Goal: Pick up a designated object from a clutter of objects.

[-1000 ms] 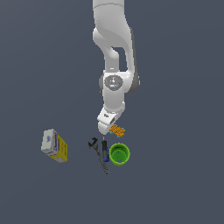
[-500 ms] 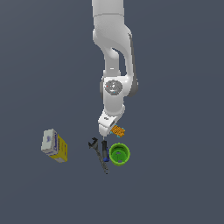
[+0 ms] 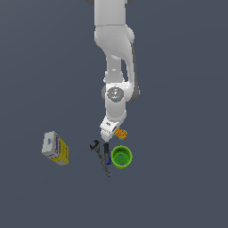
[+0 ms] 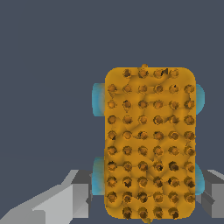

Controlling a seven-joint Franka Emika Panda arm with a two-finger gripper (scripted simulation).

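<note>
I can make out no readable writing anywhere, not even on the yellow-and-white box (image 3: 55, 148) lying well apart toward the exterior view's left. From the wrist camera, my pincer (image 4: 142, 192) is spread, one finger (image 4: 72, 197) on each side of the orange block (image 4: 149, 142), not visibly touching it. The block sits on the grey bench (image 3: 178, 187) just beside the green cup (image 3: 121, 156); it is studded with rows of dark bumps, with teal wheels at its sides.

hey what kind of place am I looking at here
Likely a simulated test scene, not a real room: a flat, featureless grey floor, a white arm, and scattered items like the orange block and green cup.
</note>
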